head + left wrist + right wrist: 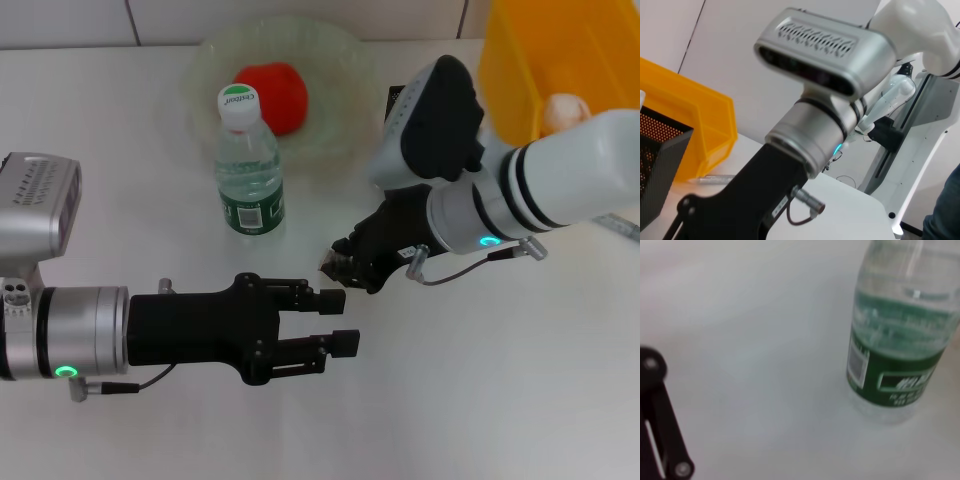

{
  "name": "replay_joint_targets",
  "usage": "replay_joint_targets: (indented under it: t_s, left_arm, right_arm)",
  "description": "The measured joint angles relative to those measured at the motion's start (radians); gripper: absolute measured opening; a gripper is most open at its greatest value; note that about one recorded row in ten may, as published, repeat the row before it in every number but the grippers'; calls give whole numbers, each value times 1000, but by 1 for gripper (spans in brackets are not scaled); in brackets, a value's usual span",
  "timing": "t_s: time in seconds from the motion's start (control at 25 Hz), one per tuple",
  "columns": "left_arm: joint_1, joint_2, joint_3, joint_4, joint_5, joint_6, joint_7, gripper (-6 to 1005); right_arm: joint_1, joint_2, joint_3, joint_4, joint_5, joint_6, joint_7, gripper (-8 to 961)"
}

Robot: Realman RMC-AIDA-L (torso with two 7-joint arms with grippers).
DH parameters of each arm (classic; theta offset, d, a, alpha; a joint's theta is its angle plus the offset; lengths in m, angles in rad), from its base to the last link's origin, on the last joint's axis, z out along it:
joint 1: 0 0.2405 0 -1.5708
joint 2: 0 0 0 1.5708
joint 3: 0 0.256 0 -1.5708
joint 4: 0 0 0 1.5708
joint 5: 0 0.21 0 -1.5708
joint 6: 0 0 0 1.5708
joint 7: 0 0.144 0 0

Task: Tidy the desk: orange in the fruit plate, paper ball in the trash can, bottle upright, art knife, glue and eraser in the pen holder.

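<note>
So the bottle (248, 165) is standing upright on the white desk (480, 400), upper left of centre in the head view, white cap up and dark green label low on its body. Right behind it sits the fruit plate (335, 60), the pale green wavy-rimmed bowl near the top edge, with the orange (272, 95) resting inside. The bottle's cap overlaps the orange in that view.

The trash can (560, 60) fills the top right corner, bright yellow, and something pale and round shows inside it. From my left wrist view the pen holder (657, 160) is just in front of that yellow bin, black mesh, at the left edge.

My right gripper (345, 262) is around the middle of the frame, pointing toward the lower left, close to the desk and right of the bottle. It's too dark for me to tell what it's holding.

My left gripper (338, 320) hovers at lower centre, fingers spread apart with nothing between them, just below the right one.
</note>
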Motion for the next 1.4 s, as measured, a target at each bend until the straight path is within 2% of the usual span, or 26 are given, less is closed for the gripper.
replay_joint_targets:
  t_s: [0.08, 0.12, 0.16, 0.2, 0.32, 0.36, 0.4, 0.44, 0.48, 0.56, 0.6, 0.76, 0.92, 1.04, 1.4]
  left_arm:
    - [1, 0, 0, 0, -5, 1, 0, 568]
    - [1, 0, 0, 0, -5, 1, 0, 568]
    - [1, 1, 0, 0, -8, 2, 0, 568]
    - [1, 1, 0, 0, -10, 3, 0, 569]
    - [1, 1, -1, 1, -11, 3, 0, 569]
    - [2, 1, -1, 2, -12, 4, 0, 569]
    - [3, 2, -2, 5, -13, 4, 0, 569]
    - [3, 1, -2, 5, -13, 5, 0, 569]
    - [3, 1, -2, 5, -13, 5, 0, 569]
    - [4, 0, -2, 6, -16, 13, 0, 569]
    - [4, 0, -2, 6, -16, 13, 0, 569]
    - [7, 0, -2, 7, -26, 18, 0, 570]
    - [8, 0, -2, 9, -28, 17, 0, 570]
    - [4, 0, -3, 6, -29, 15, 0, 570]
    - [6, 0, -3, 6, -29, 11, 5, 571]
  right_arm:
    - [-50, -4, 24, -83, 2, -16, 0, 249]
    - [-50, -4, 24, -83, 2, -16, 0, 249]
    - [-89, -5, 60, -137, 4, -26, -5, 249]
    - [-89, -5, 60, -137, 4, -26, -5, 249]
    - [-157, -4, 128, -217, 45, -29, -38, 250]
    - [-205, -4, 203, -242, 154, -31, -117, 249]
    - [-205, -4, 203, -242, 154, -31, -117, 248]
    - [-240, -4, 277, -238, 294, -41, -213, 247]
    - [-240, -4, 277, -238, 294, -41, -213, 246]
    - [-265, -6, 380, -199, 433, -66, -317, 251]
    - [-265, -6, 380, -199, 433, -66, -317, 257]
    - [-253, -5, 524, -87, 494, -78, -410, 281]
    - [-228, -5, 565, -12, 531, -70, -474, 305]
    - [-179, -5, 618, 73, 537, -67, -507, 323]
    - [-154, -7, 623, 117, 530, -56, -509, 376]
